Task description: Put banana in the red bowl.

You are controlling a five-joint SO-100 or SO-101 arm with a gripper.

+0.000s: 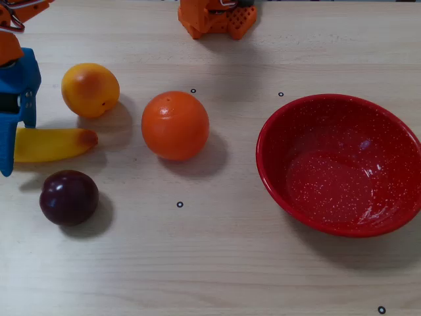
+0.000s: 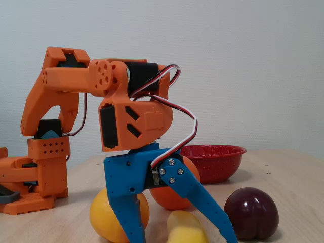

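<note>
Yellow glossy plastic banana (image 1: 49, 145), long and slightly curved: laid on the wooden table (image 1: 217, 263), long axis across the overhead view. Blue two-finger gripper (image 2: 183, 238): spread wide, straddling the banana, nothing grasped. Speckled red round bowl (image 1: 276, 125): well apart from the banana, empty.

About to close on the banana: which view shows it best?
The overhead view: the banana lies nearly full length, its left end under the blue gripper. The fixed view shows only its far end, between the open fingers.
</note>
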